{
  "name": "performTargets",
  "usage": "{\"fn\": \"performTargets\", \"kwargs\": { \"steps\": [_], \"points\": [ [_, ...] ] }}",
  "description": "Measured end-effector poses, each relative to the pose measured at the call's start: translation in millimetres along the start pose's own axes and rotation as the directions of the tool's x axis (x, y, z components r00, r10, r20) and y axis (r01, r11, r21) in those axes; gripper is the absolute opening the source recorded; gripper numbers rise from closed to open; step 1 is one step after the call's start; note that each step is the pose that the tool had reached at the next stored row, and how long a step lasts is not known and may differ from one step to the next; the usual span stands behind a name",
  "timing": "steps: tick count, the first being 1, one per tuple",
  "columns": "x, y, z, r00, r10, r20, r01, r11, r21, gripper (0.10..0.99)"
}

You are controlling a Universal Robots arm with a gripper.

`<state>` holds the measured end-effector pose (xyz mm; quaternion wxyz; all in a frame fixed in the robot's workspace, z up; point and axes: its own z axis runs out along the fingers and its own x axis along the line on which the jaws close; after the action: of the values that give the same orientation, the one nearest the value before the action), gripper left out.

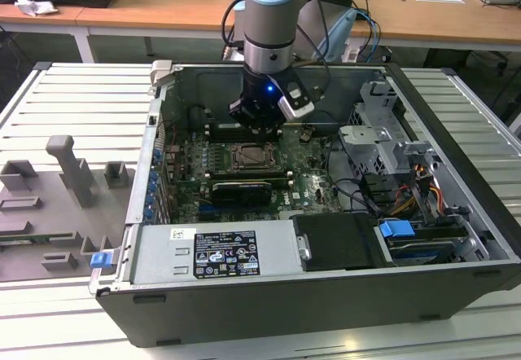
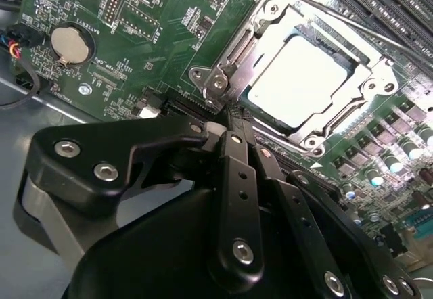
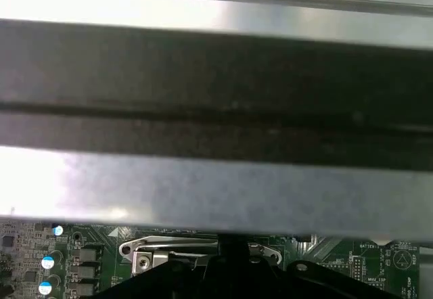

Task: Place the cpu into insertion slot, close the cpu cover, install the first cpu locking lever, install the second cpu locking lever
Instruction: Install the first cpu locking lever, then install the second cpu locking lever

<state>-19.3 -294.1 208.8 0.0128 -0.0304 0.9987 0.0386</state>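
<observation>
One cpu (image 2: 306, 81), seated beneath cpu cover (image 2: 267, 49): judged light, rigid, fragile; edges only to be held. Gripper (image 2: 233, 120) closed, nothing held.

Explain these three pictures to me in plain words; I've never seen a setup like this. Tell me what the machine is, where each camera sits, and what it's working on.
The machine is a robot arm whose gripper reaches into an open computer case. The exterior view looks at the whole scene from off the arm. Both wrist views come from cameras riding on the arm. In the second wrist view the closed fingers meet at the edge of the insertion slot, where the cpu already sits with the cpu cover lying around it. The gripper holds nothing. A coin battery sits nearby on the green board.
</observation>
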Motion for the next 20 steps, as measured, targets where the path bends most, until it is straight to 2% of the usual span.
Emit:
{"fn": "performTargets", "kwargs": {
  "steps": [13,17,20],
  "points": [
    [0.5,-12.2,-0.9,1.0000,0.000,-0.0001,0.000,1.0000,0.000,0.106],
    [0.5,-13.0,-2.1,1.0000,0.000,-0.0001,0.000,1.0000,0.000,0.106],
    [0.4,-12.7,-6.3,1.0000,0.000,0.0000,0.000,1.0000,-0.001,0.106]
  ]
}}
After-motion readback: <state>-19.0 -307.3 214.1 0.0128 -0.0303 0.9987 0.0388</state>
